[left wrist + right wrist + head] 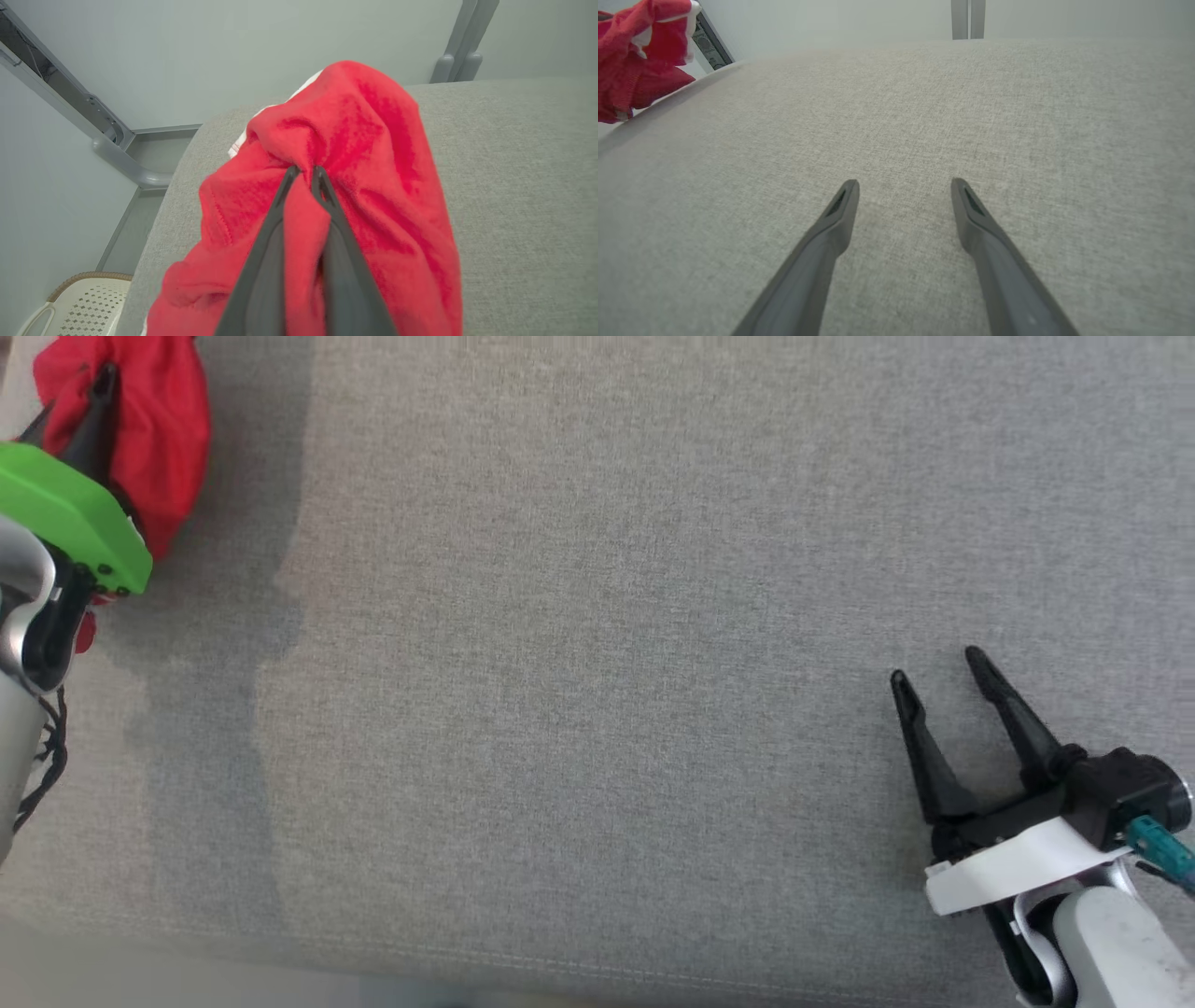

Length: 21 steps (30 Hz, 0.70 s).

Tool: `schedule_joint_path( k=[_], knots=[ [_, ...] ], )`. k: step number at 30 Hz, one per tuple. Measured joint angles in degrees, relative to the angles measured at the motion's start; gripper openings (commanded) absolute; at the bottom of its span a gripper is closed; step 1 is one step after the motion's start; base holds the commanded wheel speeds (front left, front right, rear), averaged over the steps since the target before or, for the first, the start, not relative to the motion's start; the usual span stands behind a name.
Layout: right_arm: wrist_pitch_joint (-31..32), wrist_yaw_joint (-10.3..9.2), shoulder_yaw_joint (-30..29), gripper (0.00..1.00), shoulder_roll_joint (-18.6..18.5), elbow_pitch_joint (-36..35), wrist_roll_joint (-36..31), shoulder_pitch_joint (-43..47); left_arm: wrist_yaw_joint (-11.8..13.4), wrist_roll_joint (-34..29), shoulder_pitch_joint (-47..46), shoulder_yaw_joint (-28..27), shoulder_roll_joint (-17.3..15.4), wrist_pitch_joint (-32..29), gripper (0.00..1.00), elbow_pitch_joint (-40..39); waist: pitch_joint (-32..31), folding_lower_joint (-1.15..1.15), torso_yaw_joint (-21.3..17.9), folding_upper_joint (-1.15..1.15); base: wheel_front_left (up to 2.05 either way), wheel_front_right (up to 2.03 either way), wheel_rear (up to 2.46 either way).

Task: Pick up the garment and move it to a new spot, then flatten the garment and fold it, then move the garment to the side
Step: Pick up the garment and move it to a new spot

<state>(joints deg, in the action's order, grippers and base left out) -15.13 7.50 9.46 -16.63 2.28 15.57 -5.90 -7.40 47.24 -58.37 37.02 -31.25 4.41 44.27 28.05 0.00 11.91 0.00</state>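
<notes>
Left end effector point(306, 171) pinching red garment point(373, 154) fold; right end effector point(904, 183) spread wide, garment well apart.

left gripper point(306, 171) has a green mount point(65, 513), right gripper point(935, 665) white (teal plug point(1162, 849)).

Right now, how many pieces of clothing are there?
1: a red garment at the far left, pinched by the left gripper. More could lie out of view.

Garment point(159, 420) at table's point(597, 663) far left; right gripper point(935, 665) near right
</notes>
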Motion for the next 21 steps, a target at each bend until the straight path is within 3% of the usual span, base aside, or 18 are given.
schedule_joint_path(
  k=[9,15,21],
  knots=[
    [0.0,-0.01,2.1,1.00,6.0,3.5,1.0,2.9,0.0,2.1,2.7,7.3,-8.9,-0.7,0.00,-12.8,-11.3,0.00,-2.6,0.00,0.00,0.00,0.00],
    [0.0,-0.01,2.6,1.00,8.6,4.6,1.3,5.9,-0.1,3.7,4.9,9.4,-11.2,-2.9,0.00,-22.6,-18.9,0.00,-5.6,0.00,0.00,0.00,0.00],
    [0.0,-0.01,2.6,1.00,9.6,4.4,1.3,6.5,0.8,4.7,6.4,11.0,-11.2,-6.2,0.00,-31.5,-23.7,-0.01,-11.1,0.00,0.00,0.00,0.00]
  ],
)
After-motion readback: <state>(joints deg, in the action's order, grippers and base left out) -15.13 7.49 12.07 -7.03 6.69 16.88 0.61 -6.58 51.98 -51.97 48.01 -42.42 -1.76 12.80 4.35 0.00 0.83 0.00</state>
